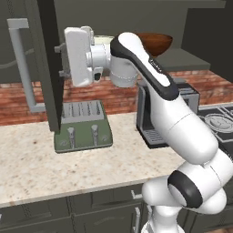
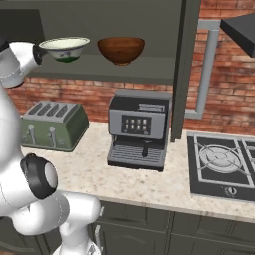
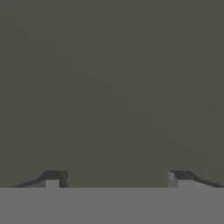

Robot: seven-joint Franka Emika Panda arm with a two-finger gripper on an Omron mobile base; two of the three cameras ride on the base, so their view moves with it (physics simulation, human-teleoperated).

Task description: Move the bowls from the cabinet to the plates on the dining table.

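- gripper (image 3: pixel 116 179) has its fingertips (image 3: pixel 54 178) spread wide with nothing between them, facing a plain dark grey-green surface up close
- in the left base view the hand sits right against the edge of the open cabinet door (image 1: pixel 49 63), at about 10 o'clock from the arm's elbow
- cream-white bowl (image 2: pixel 64 49) is on the cabinet shelf (image 2: pixel 124 69), reddish-brown bowl (image 2: pixel 121 50) just beside it at 3 o'clock, not touching
- toaster (image 2: pixel 52 124) sits at 6 o'clock below the cream bowl, coffee machine (image 2: pixel 138 128) under the brown one, both on the counter (image 2: pixel 149 182)
- stove (image 2: pixel 221 167) off at 3 o'clock
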